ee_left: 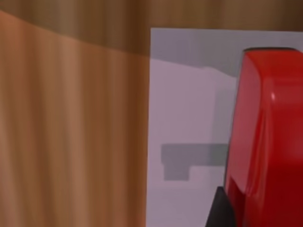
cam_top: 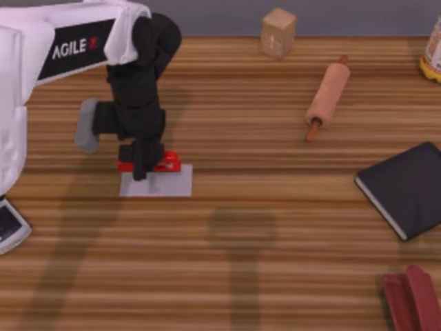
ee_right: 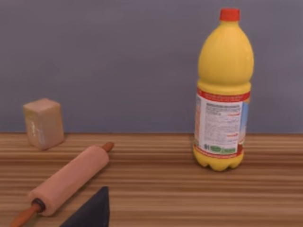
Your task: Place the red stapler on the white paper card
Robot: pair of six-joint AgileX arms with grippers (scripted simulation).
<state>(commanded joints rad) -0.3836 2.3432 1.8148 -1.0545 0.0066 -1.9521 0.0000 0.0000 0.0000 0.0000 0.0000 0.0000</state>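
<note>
The red stapler [cam_top: 169,163] lies along the far edge of the white paper card [cam_top: 165,183], left of the table's middle. My left gripper [cam_top: 141,165] comes straight down over the stapler's middle, hiding that part from above. In the left wrist view the glossy red stapler [ee_left: 270,142] fills one side, with one dark fingertip [ee_left: 218,210] pressed against it and the pale card [ee_left: 184,118] underneath. My right arm is outside the top view, and its own wrist view shows one dark fingertip at the bottom left.
A tan block [cam_top: 278,32] and a yellow bottle [cam_top: 433,48] stand at the back edge. A rolling pin [cam_top: 327,93] lies back right, a black book [cam_top: 406,189] at the right, a dark maroon ridged object [cam_top: 411,296] front right, and a grey device [cam_top: 10,227] at the left edge.
</note>
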